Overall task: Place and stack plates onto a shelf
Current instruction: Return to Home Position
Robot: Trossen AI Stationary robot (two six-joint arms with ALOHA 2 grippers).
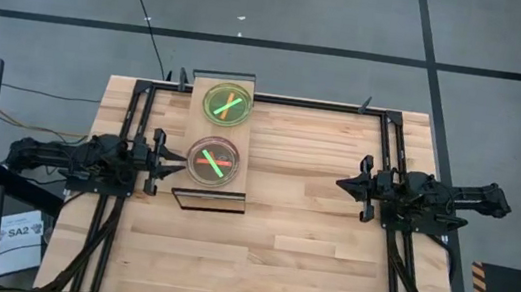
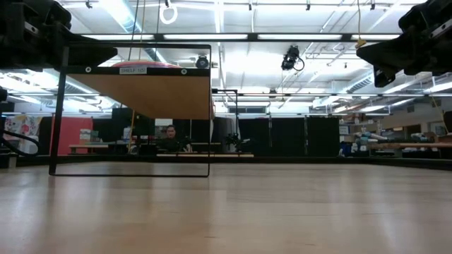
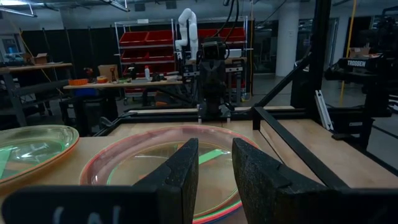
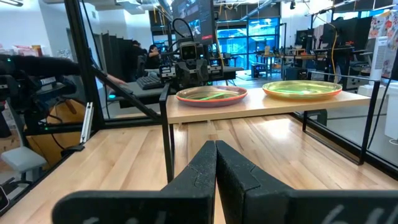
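High view: shelf (image 1: pixel 225 131) is left of centre, upper half of frame, long axis running top-to-bottom, standing on the slatted tabletop (image 1: pixel 307 253). Two plate stacks sit on it, apart from each other:
- green-on-orange stack (image 1: pixel 228 103) at the shelf's upper end
- green-on-pink stack (image 1: pixel 212 160) on its lower half

Both stacks are translucent, w/ bright stripes crossing through them.

L gripper (image 1: pixel 177 165) is mid-left of frame. Its tips are just beside the shelf's left edge, level w/ the green-on-pink stack, not touching. In the L wrist view its fingers (image 3: pixel 177 180) are a narrow gap apart w/ nothing between them. The pink rim fills the centre just ahead, and the other stack is at the frame's left edge.

R gripper (image 1: pixel 341 184) is centre-right, well apart from the shelf, pointing at it. In the R wrist view its fingers (image 4: pixel 199 168) are pressed together and hold nothing. Both stacks show on the board beyond, mid-frame.

Low view: shelf is upper left, board raised on a dark frame, w/ a pink rim just showing over the board's top edge. The arms show at the two top corners, clear of the tabletop. A person (image 2: pixel 169 136) is far back in the room, seen under the shelf.
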